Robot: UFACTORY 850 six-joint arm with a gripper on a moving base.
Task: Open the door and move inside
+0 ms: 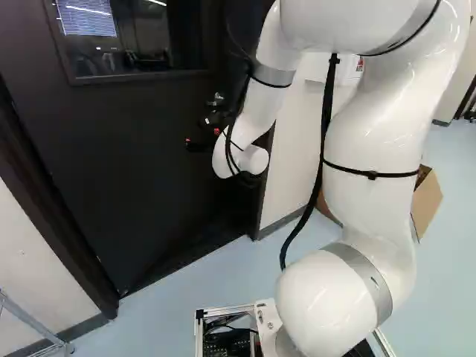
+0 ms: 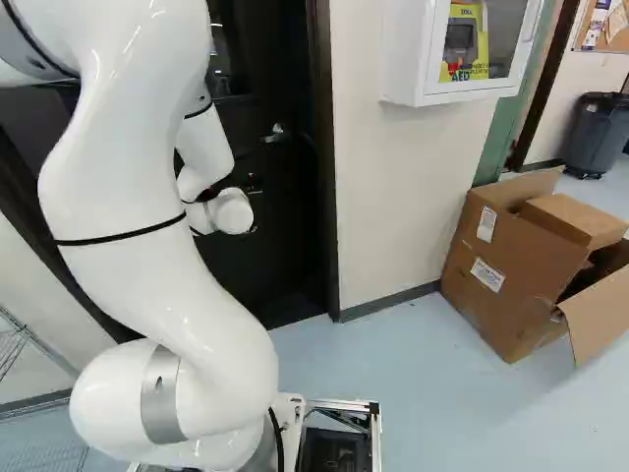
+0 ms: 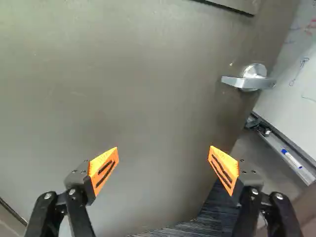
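In the left base view my gripper (image 1: 199, 141) is in front of the dark door (image 1: 111, 156), lower than the silver lever handle (image 1: 216, 98). The handle (image 2: 276, 134) also shows in the right base view, above my wrist. Seen from the wrist, the gripper (image 3: 164, 153) stands wide open, with only the door's flat face (image 3: 133, 89) ahead of it. The lever handle (image 3: 253, 78) is off to one side, beyond the finger nearer the door's edge. The door stands ajar, a room showing past that edge. Whether the fingertips touch the door, I cannot tell.
Past the door's edge are a whiteboard (image 3: 291, 84) and its tray with a marker (image 3: 291, 158). Right of the doorway, a white wall cabinet (image 2: 403, 54) hangs above the floor and an open cardboard box (image 2: 511, 285) stands. A wire rack (image 1: 30, 323) is at the left.
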